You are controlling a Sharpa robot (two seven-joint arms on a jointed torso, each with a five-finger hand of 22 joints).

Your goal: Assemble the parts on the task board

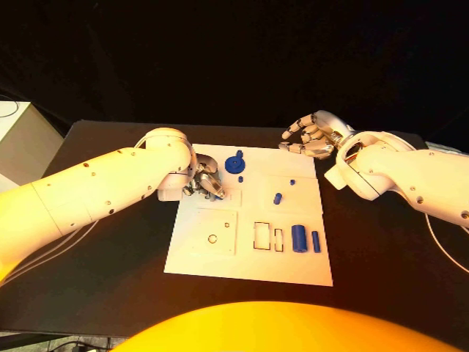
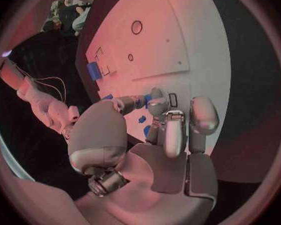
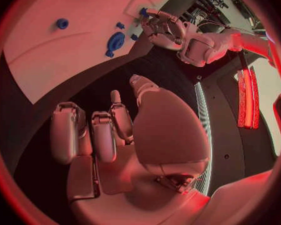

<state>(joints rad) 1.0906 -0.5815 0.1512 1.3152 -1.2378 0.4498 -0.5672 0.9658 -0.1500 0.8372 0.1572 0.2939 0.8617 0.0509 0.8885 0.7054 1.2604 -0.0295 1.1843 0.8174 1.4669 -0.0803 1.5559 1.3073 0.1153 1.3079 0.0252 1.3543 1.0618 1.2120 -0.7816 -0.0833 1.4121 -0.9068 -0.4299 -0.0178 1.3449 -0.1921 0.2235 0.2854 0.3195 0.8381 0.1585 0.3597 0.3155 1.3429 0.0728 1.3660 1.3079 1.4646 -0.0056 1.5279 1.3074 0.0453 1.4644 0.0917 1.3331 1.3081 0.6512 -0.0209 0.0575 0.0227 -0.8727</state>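
So on the far left there's a white box (image 1: 11, 143) sitting off the edge of the black counter (image 1: 108, 279). The left hand (image 1: 206, 183) is down over the left edge of the task board (image 1: 250, 260), fingers curled in tight. In the left wrist view a small blue part (image 2: 140, 102) sits right at its fingertips (image 2: 157, 96), but honestly I can't tell if it's actually pinching it or just touching it.

On the board itself, a round blue gear-looking part (image 1: 236, 163) lies near the far edge, just right of that hand. A little blue peg (image 1: 278, 197) stands around the middle, and two blue cylinders (image 1: 298, 238) lie side by side toward the near right, next to some rectangular cutouts (image 1: 263, 235).

The right hand (image 1: 311, 138) hangs over the counter at the board's far right corner, fingers loosely curled, holding nothing, not touching the board.
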